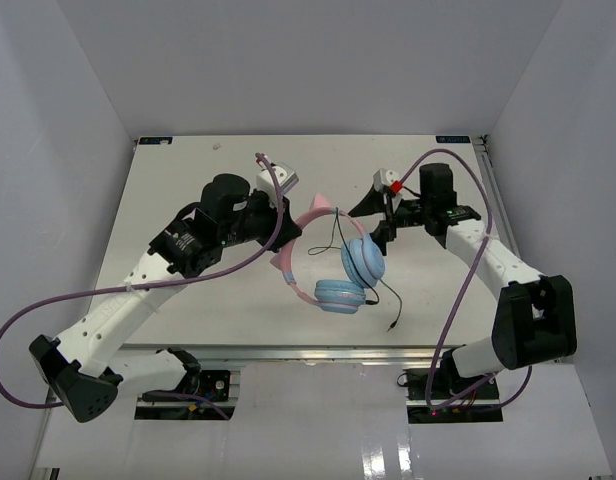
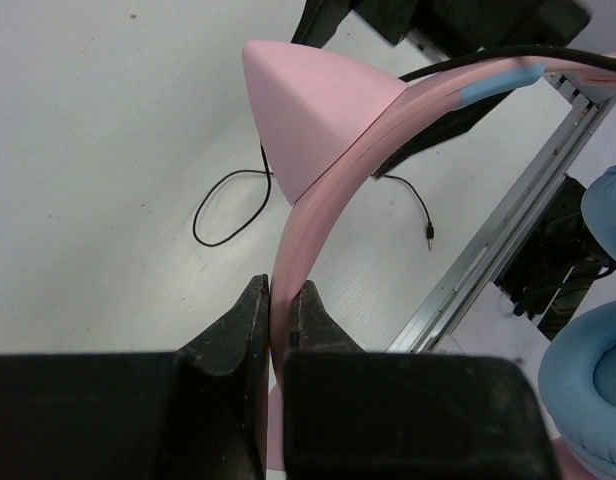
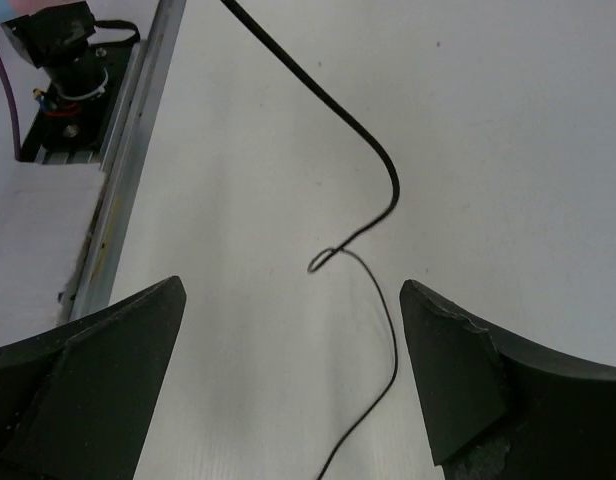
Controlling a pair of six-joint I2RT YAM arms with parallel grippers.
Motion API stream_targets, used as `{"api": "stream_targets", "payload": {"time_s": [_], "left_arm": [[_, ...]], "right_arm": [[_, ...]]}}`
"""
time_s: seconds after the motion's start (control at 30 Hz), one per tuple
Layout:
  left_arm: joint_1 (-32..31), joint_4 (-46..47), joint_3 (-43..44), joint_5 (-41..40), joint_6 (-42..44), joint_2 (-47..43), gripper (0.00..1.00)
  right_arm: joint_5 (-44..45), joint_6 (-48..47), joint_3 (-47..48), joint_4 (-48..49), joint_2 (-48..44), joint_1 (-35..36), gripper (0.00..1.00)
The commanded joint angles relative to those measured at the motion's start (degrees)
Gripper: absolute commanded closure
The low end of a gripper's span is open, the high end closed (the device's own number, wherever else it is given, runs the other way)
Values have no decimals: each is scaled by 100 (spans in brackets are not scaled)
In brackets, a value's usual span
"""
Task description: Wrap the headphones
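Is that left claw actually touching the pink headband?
Touching. The left wrist view shows the left gripper clamped against both sides of the pink headband, with no gap.

One overhead, two wrist views.
From above and behind you look down on the whole table [image 1: 168,170] — wrist cameras sit close over it; all three catch the black cable [image 3: 358,127].

ear cups [image 2: 594,400] cut off at right — cable [image 3: 350,122] runs off the top edge
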Motion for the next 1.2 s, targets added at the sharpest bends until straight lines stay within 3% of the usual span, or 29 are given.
{"api": "stream_targets", "payload": {"time_s": [0.0, 0.07, 0.43, 0.47, 0.6, 0.7, 0.83, 1.0, 1.17], "left_arm": [[-14, 111, 548, 200, -259, -59, 100], [-12, 105, 646, 245, -333, -26, 100], [-14, 120, 955, 288, -520, 62, 100], [-14, 129, 965, 267, -551, 71, 100], [-14, 202, 975, 87, -621, 55, 100], [-13, 277, 945, -228, -693, 53, 100], [-13, 419, 787, -825, -784, -30, 100], [-14, 418, 601, -901, -812, -167, 100], [-14, 549, 604, -670, -969, -199, 100]], "right_arm": [[176, 2862, -705, 3458, 159, 345, 6], [541, 4300, -1023, 5648, 540, 345, 7], [1054, 7647, -671, 8823, 1960, 603, 6], [1100, 7712, -651, 8887, 2010, 638, 11], [924, 8066, -779, 9398, 2019, 696, 49], [1013, 8124, -1096, 9481, 1746, 687, 92], [1261, 7719, -1494, 9075, 1067, 547, 92], [1394, 7512, -1539, 8654, 556, -26, 92], [1419, 6172, -1447, 6815, 317, 88, 92]]}}
